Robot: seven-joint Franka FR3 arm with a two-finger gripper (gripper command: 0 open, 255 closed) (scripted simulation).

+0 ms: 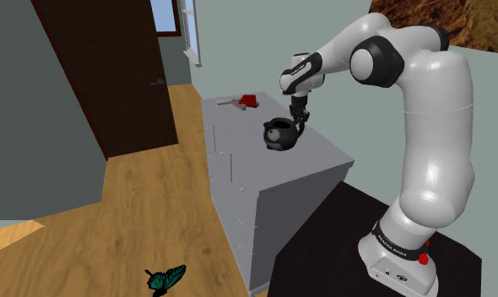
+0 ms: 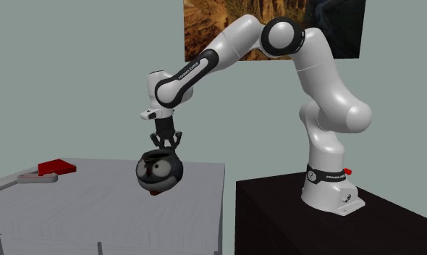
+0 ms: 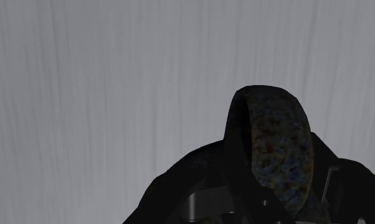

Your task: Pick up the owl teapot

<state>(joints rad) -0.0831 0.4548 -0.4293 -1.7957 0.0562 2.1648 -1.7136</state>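
The owl teapot (image 1: pixel 278 133) is black and round, with two pale eyes, seen face-on in the second exterior view (image 2: pixel 159 172). It sits just under my black gripper (image 1: pixel 299 119), which comes down on it from above and is shut on the teapot's top by its arched handle. In the second exterior view the gripper (image 2: pixel 164 145) clasps the handle and the pot tilts slightly over the grey cabinet top (image 2: pixel 118 195). I cannot tell whether its base touches the top. In the wrist view the dark mottled handle (image 3: pixel 275 153) rises right in front of the hand.
A red object with a grey handle (image 1: pixel 246 101) lies at the cabinet's far end (image 2: pixel 53 169). The black stand (image 2: pixel 313 224) adjoins the cabinet. A teal butterfly (image 1: pixel 165 278) lies on the wooden floor, and a dark door (image 1: pixel 112 76) stands beyond.
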